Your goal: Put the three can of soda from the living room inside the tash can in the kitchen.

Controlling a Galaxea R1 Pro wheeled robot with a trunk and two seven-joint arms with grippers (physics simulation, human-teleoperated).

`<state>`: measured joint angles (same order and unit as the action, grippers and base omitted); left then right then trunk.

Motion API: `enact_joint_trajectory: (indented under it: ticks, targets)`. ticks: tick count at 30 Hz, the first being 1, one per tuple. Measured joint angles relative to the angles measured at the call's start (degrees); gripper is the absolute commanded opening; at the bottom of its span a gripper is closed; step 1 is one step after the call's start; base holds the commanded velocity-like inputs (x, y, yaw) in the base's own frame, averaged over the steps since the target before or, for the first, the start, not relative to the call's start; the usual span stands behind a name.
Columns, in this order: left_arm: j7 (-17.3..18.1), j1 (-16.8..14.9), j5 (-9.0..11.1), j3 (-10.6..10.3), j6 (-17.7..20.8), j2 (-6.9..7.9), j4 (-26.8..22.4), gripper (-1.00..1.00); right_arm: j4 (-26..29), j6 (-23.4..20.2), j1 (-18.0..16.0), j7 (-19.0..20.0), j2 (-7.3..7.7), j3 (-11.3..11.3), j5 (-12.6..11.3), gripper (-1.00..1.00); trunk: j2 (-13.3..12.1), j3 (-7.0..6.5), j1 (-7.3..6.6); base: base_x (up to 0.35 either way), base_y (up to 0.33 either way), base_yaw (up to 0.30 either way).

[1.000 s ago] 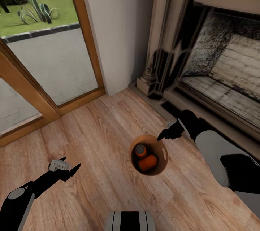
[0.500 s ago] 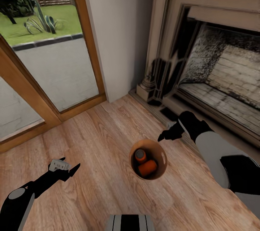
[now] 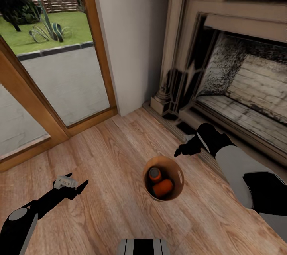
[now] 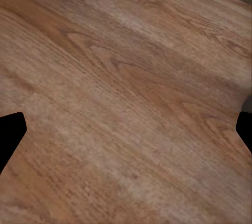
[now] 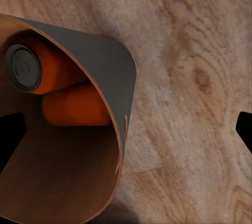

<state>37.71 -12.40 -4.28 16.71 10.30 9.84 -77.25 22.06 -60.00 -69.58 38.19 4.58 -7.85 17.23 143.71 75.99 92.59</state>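
On the wood floor (image 3: 99, 191) before the fireplace (image 3: 239, 71) stands the tash can (image 3: 178, 175) holding 2 orange cans (image 3: 162, 187), both the right gripper (image 3: 181, 150) beside its rim and the left gripper (image 3: 71, 185) spread and empty; advise a square, level grip on the rim.

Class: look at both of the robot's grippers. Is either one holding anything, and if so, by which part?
Nothing is held. The left gripper is open over bare floor; the right gripper is open beside the trash can, gripping nothing.
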Motion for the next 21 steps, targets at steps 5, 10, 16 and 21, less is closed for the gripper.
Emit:
enact_joint_trajectory:
  ticks: [5,10,16,21]
  targets:
    - [-0.1,0.0,-0.3,0.0,0.1,0.0,0.2,1.0,0.0,0.0,0.0,0.0,0.0,0.0,0.0,1.0,0.0,0.0,0.0,-0.074,0.0,0.0]
    - [-0.1,0.0,-0.4,0.0,0.3,0.0,0.3,1.0,0.0,0.0,0.1,-0.1,-0.06,0.0,0.1,1.0,0.0,0.0,0.0,-0.262,0.0,0.0]
    - [0.0,0.0,0.0,0.0,0.1,0.0,0.3,1.0,0.0,0.0,0.2,-0.1,-0.02,0.0,0.1,1.0,0.0,0.0,0.0,-0.271,0.0,0.0]
    - [-0.1,0.0,-0.2,-0.1,0.4,0.0,0.3,1.0,0.0,0.0,0.4,-0.1,-0.01,-0.1,0.1,1.0,-0.1,-0.88,-0.11,-0.066,0.0,0.0]
